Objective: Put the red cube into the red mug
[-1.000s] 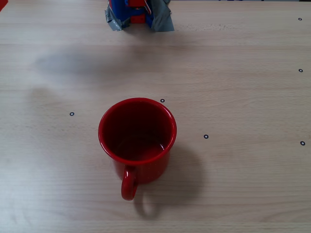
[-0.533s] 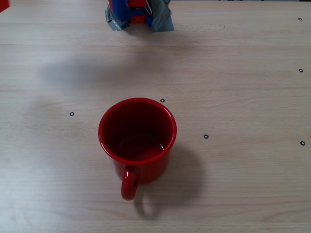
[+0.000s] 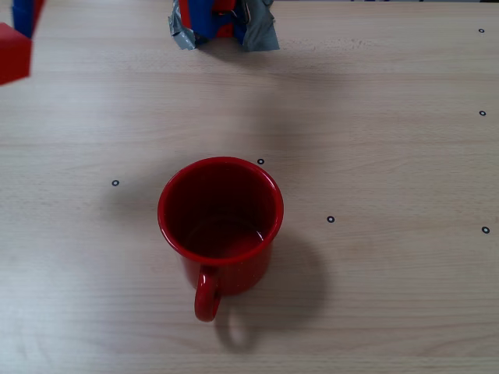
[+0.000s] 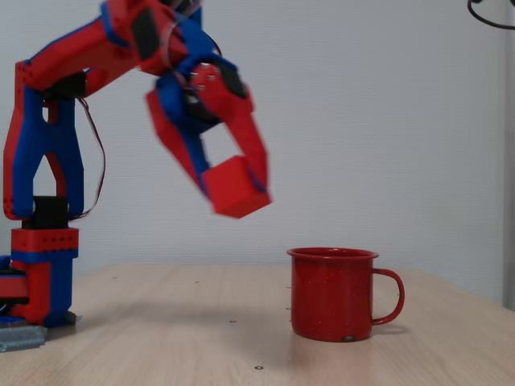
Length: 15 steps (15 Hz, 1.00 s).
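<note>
1. We find the red cube [image 4: 235,187] in the air, clamped between the two fingers of the gripper [image 4: 233,181], well above the table [image 4: 201,322]. In the other fixed view the red cube [image 3: 14,53] shows only at the top left edge, partly cut off.
2. The gripper is clenched on the cube; its red-and-blue fingers [image 4: 179,149] point down and to the right in the side fixed view. The cube looks slightly blurred there.
3. The red mug [image 4: 334,293] stands upright on the table, lower than the cube and to its right, apart from it; its handle points right in that view.
4. From above, the red mug [image 3: 221,226] sits near the table's middle, handle toward the bottom edge. Its inside shows red, with no cube in it.
5. The arm's base [image 3: 222,23] stands at the table's far edge, top centre from above.
</note>
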### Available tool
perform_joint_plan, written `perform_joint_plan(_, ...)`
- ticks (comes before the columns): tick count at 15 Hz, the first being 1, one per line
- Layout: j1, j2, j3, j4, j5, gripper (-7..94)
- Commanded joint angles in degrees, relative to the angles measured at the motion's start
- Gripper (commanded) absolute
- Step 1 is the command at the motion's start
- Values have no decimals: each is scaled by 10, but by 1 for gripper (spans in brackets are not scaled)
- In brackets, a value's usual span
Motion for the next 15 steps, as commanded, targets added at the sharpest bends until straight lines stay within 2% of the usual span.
perform_joint_plan(1, -62, 25, -99, 20, 26, 0)
perform_joint_plan(9, -286, -15, -258, 108, 54, 0)
perform_joint_plan(12, -323, -62, -299, 134, 51, 0)
perform_joint_plan(15, -322, -164, -368, 150, 37, 0)
